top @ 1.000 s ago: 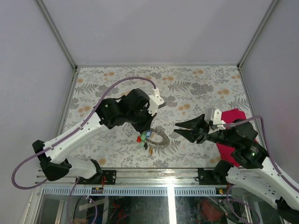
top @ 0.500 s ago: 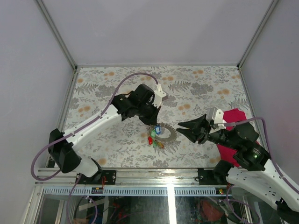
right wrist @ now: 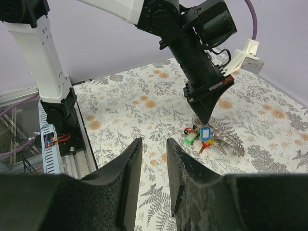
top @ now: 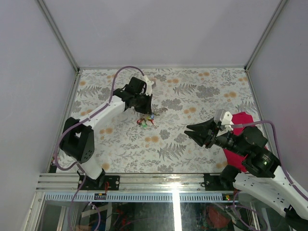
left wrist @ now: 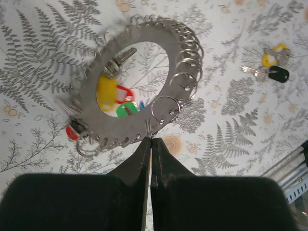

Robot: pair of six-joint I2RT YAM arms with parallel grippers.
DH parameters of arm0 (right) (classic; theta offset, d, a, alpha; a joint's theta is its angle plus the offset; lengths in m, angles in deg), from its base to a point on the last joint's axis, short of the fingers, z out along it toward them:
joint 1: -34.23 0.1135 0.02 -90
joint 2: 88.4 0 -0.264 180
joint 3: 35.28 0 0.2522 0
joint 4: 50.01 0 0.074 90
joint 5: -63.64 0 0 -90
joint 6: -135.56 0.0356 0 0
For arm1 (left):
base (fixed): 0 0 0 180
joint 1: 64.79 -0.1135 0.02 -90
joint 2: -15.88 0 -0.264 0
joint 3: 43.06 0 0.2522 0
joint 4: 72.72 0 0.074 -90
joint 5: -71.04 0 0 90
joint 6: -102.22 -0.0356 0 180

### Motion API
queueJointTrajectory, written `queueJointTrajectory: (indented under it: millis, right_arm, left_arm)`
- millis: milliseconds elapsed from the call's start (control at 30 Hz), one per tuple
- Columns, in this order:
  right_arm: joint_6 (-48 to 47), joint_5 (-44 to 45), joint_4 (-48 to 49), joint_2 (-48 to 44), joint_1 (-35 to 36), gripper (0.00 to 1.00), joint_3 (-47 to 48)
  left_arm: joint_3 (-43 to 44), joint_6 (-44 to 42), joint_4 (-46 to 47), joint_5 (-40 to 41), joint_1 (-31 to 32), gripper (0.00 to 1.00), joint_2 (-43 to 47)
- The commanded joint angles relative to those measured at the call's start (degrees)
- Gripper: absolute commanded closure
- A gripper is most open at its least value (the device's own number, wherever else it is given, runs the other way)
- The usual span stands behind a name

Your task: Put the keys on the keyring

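Note:
The keyring is a flat grey ring-shaped plate edged with several small silvery rings. My left gripper is shut on one of those small rings at the plate's near edge. Keys with yellow, red and green heads hang on it. In the top view the left gripper is just left of the middle of the table, with the key bunch just below it. Two loose keys with yellow and black heads lie apart on the cloth. My right gripper is open and empty, well to the right. It also shows in the right wrist view.
A crimson cloth lies at the right edge under the right arm. The table has a flowered cover and is fenced by a metal frame and grey walls. The left arm's purple cable arcs over the far left.
My left arm has swung down and toward the far side, carrying the keyring and its keys from the table's near middle to just left of its centre. The right gripper has hardly moved.

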Motion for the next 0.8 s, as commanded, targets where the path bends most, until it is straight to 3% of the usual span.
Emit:
queueJointTrajectory:
  millis: [0, 267, 467, 767]
  right_arm:
    - [0.93, 2.11, 0.12, -0.15, -0.14, 0.66, 0.93]
    - [1.04, 1.94, 0.01, -0.40, -0.17, 0.65, 0.52]
    - [1.36, 5.59, 0.36, -0.61, -0.13, 0.53, -0.59]
    - [3.59, 18.65, -1.31, 0.08, -0.14, 0.34, -0.50]
  left_arm:
    - [-0.59, 1.17, 6.43, 0.21, -2.49, 1.00, -2.21]
    - [-4.98, 0.29, 8.95, -5.60, -3.59, 1.00, -3.39]
    - [-13.72, 1.71, 13.71, -5.53, -3.59, 0.80, 4.27]
    - [-18.72, 2.23, 13.99, 1.66, -3.68, 0.61, 20.68]
